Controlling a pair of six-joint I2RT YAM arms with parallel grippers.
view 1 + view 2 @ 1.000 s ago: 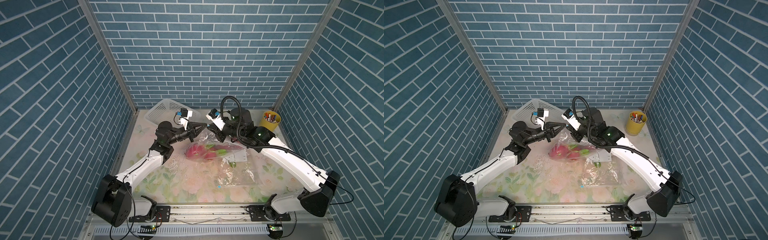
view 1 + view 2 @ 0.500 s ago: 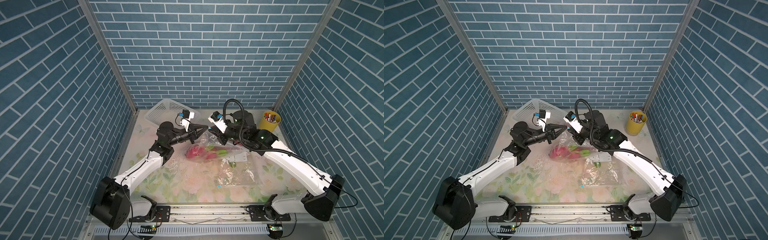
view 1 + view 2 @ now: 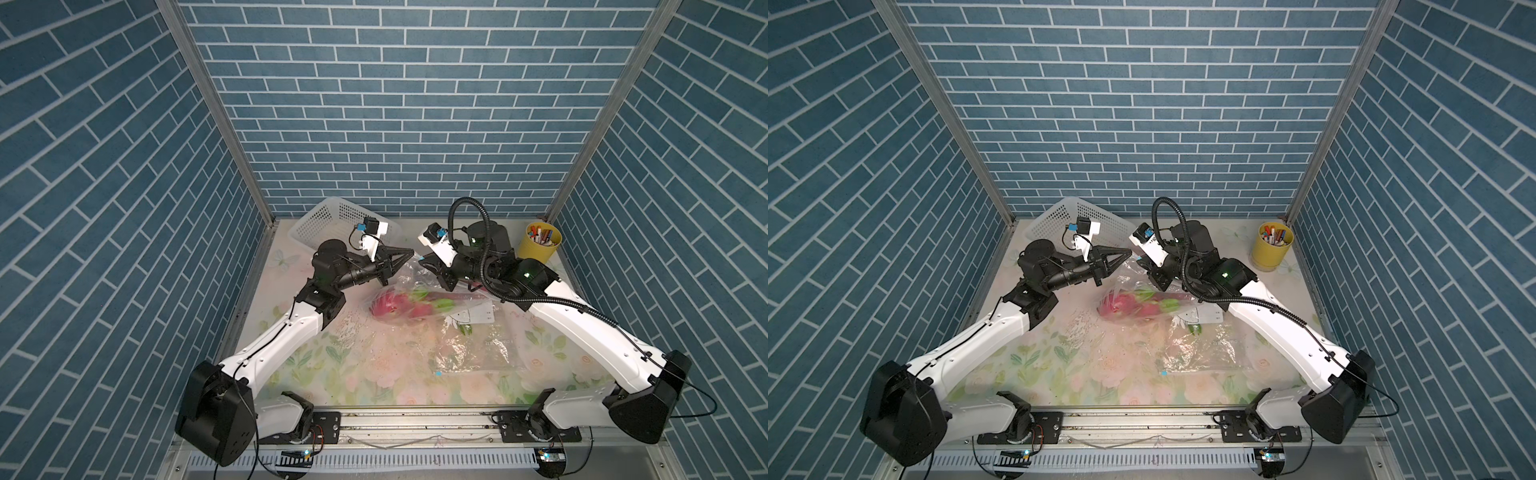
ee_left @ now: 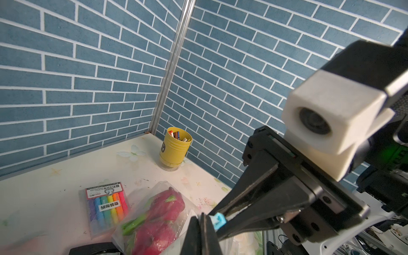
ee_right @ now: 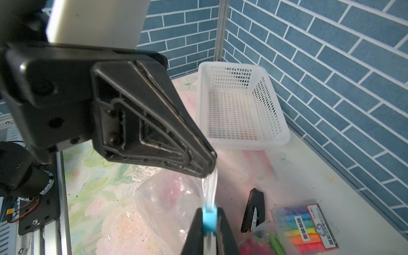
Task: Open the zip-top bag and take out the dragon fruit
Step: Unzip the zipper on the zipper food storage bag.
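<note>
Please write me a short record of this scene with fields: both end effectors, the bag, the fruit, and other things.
left end effector: shut on top edge of the zip-top bag
right end effector: shut on the blue slider
dragon fruit: inside the bag
white basket: empty, by the back wall
yellow cup: holds pens

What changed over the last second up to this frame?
Very little. The right arm swung slightly outward at its base, and the right gripper shifted a touch toward the near edge. Nothing was grabbed or released. Unchanged: right gripper shut on the blue slider, left gripper shut on the zip-top bag edge, dragon fruit inside.
</note>
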